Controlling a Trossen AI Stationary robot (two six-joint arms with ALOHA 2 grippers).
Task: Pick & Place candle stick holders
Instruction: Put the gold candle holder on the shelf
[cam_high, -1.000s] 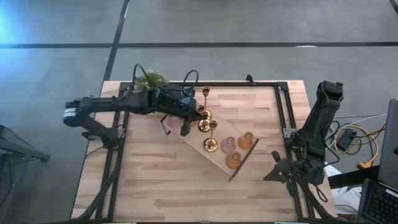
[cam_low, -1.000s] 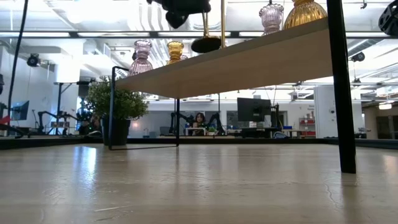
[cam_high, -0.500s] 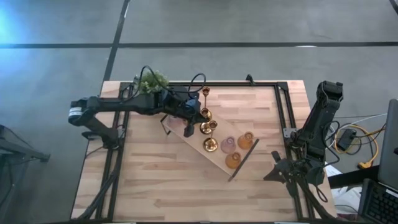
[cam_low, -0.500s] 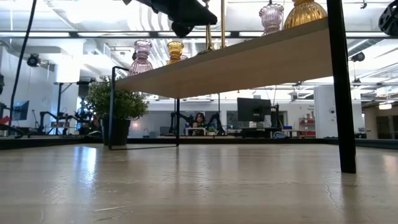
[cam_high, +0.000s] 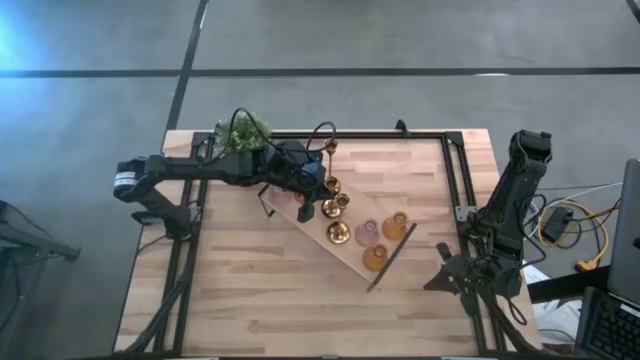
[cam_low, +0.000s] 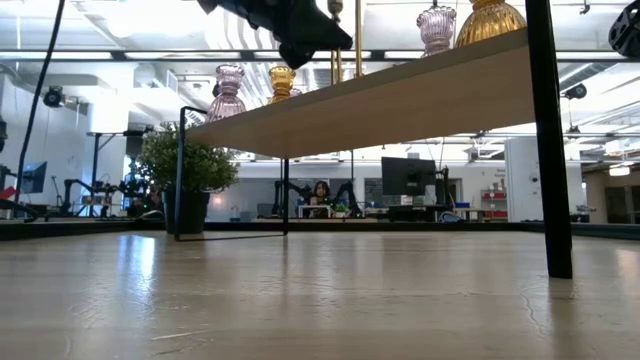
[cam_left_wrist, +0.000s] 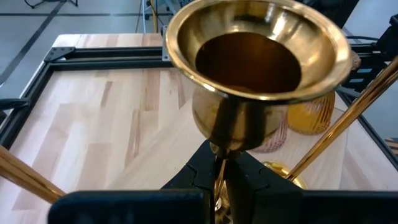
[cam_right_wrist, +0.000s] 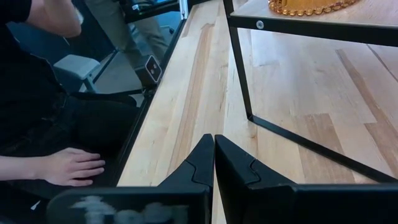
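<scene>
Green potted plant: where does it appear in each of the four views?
High view: the potted plant stands near the table's top-left corner.
Low view: the plant is left of centre, far back.
Left wrist view: not in it.
Right wrist view: not in it.
Shared landmark: the wooden tray.

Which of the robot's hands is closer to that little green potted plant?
The left. Its hand is shut on a gold candle holder over the tray's middle, some way from the plant. The right hand waits at the table's opposite edge.
</scene>
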